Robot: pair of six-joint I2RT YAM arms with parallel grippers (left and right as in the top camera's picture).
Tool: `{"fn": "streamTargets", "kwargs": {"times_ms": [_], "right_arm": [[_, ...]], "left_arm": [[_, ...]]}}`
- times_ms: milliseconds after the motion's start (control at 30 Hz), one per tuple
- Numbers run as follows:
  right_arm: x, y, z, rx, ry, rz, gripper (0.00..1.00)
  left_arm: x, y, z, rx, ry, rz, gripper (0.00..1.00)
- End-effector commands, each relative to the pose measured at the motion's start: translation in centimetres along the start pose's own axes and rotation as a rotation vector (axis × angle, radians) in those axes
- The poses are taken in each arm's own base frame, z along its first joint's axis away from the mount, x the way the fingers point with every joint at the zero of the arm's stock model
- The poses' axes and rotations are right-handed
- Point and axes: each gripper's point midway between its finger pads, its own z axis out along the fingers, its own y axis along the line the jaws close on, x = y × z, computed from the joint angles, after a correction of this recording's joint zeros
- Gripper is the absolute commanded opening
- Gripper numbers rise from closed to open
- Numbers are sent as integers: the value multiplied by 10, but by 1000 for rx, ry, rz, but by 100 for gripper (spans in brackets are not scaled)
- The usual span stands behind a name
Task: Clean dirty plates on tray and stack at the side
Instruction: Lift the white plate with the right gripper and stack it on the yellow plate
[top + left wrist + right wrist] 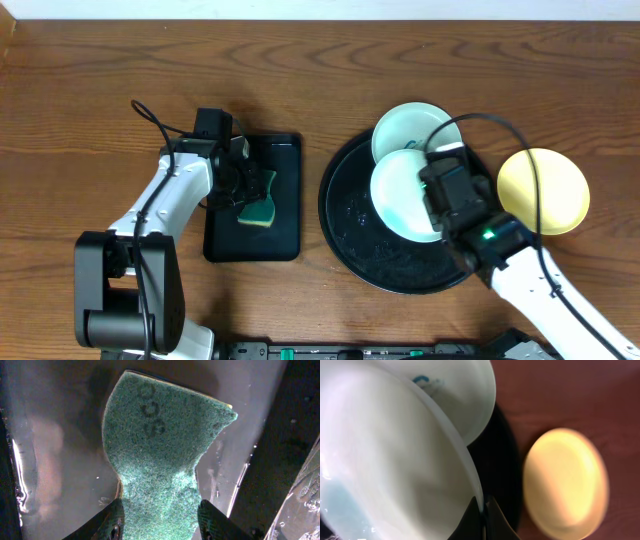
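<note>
A mint-white plate [400, 196] is held tilted over the round black tray [345, 215]; my right gripper [438, 190] is shut on its right rim, as the right wrist view [483, 510] shows. A second mint-white plate [405, 128] with a blue-green mark [422, 380] rests on the tray's far rim. The pale yellow plate [545, 190] lies on the table right of the tray and shows in the right wrist view [565, 480]. My left gripper [238, 185] is part open around a green sponge [160, 445] over the small rectangular tray [285, 150].
The rectangular black tray's wet floor [55, 435] shows in the left wrist view. Bare wooden table lies at the far left and along the back. Cables run from both arms.
</note>
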Motion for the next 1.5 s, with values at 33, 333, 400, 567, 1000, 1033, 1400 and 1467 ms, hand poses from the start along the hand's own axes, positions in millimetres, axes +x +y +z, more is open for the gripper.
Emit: {"fn": "streamTargets", "kwargs": {"times_ms": [33, 333, 400, 567, 1000, 1033, 1400, 1467], "right_arm": [[-26, -10, -22, 172, -108, -246, 1], [-60, -37, -50, 444, -223, -266, 1], [-62, -39, -51, 448, -235, -229, 1], [-54, -36, -38, 343, -249, 49, 1], [4, -59, 28, -78, 53, 666, 1], [9, -66, 31, -92, 67, 705, 1], [108, -167, 57, 76, 266, 1190, 1], [121, -177, 60, 99, 284, 1245, 1]], "left_arm": [[2, 0, -1, 11, 4, 9, 49], [1, 0, -1, 11, 1, 10, 49], [1, 0, -1, 11, 1, 10, 49], [1, 0, -1, 11, 1, 10, 49], [1, 0, -1, 11, 2, 10, 49], [1, 0, -1, 11, 1, 10, 49], [1, 0, -1, 11, 1, 10, 49], [1, 0, -1, 11, 1, 10, 49]]}}
